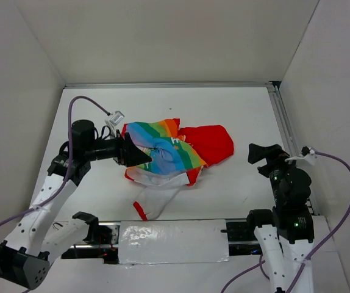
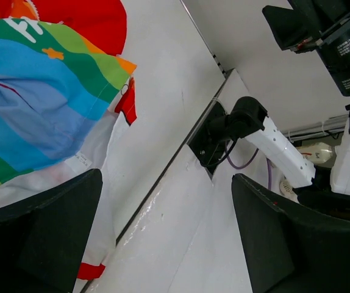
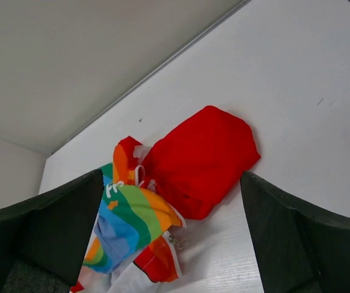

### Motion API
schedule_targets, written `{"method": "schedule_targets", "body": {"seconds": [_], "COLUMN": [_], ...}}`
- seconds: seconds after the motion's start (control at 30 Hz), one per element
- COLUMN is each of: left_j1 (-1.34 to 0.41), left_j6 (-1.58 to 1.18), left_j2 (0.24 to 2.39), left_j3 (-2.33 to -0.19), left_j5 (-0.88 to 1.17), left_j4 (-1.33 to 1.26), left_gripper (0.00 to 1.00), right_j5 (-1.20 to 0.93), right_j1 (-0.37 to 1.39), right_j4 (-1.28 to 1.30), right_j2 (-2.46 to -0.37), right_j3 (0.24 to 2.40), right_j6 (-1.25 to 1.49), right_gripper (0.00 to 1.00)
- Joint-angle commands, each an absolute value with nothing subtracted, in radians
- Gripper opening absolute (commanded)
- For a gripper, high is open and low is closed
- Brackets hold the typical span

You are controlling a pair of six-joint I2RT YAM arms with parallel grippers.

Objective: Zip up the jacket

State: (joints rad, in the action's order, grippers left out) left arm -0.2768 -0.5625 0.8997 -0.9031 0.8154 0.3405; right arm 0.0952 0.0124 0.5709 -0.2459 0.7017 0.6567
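The jacket (image 1: 163, 151) lies crumpled in the middle of the table, rainbow front up. Its red hood (image 1: 210, 143) points right, and a white sleeve with a red cuff (image 1: 140, 211) trails toward the near edge. My left gripper (image 1: 133, 150) stands open at the jacket's left edge. In the left wrist view the rainbow cloth (image 2: 41, 91) sits beside one finger, with part of the white sleeve, the table's edge and the shiny taped strip between the jaws of the left gripper (image 2: 166, 244). My right gripper (image 1: 264, 152) is open and clear of the hood's right side. Its wrist view shows the hood (image 3: 202, 159) and a metal zipper pull (image 3: 178, 242).
A shiny taped strip (image 1: 172, 241) runs along the near edge between the arm bases. A metal rail (image 1: 285, 131) borders the table on the right. White walls enclose the back and both sides. The right arm's base (image 2: 236, 125) shows in the left wrist view.
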Motion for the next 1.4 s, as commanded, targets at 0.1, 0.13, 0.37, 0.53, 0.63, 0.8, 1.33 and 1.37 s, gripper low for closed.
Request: {"method": "schedule_targets", "body": {"seconds": [0.1,0.13,0.37,0.53,0.63,0.8,1.33,1.37], "left_j1": [-0.293,-0.305,-0.362,-0.365,-0.37,-0.406,-0.43,-0.43], "left_j6": [-0.568,-0.568,-0.549,-0.52,-0.508,-0.474,-0.419,-0.416], "left_j2": [0.994,1.04,1.336,1.679,1.851,2.078,2.281,2.261], "left_j3": [-0.986,-1.0,-1.2,-1.502,-1.665,-1.851,-2.013,-2.003], "left_j5": [0.698,0.671,0.528,0.526,0.491,0.428,0.42,0.422], "left_j4": [0.356,0.376,0.434,0.524,0.58,0.678,0.635,0.626], "left_gripper": [0.99,0.99,0.99,0.99,0.99,0.99,0.0,0.0], "right_j5": [0.123,0.126,0.095,0.057,0.049,0.043,0.037,0.037], "right_j1": [0.008,0.008,0.008,0.015,0.029,0.096,0.222,0.224], "right_j4": [0.624,0.635,0.626,0.514,0.459,0.361,0.223,0.23], "right_j2": [-0.345,-0.368,-0.615,-0.718,-0.804,-1.006,-1.655,-1.669], "right_j3": [0.759,0.759,0.769,0.689,0.664,0.667,0.957,0.977], "right_j6": [0.637,0.623,0.67,0.706,0.707,0.724,0.793,0.796], "right_gripper": [1.0,1.0,1.0,1.0,1.0,1.0,0.37,0.16]}}
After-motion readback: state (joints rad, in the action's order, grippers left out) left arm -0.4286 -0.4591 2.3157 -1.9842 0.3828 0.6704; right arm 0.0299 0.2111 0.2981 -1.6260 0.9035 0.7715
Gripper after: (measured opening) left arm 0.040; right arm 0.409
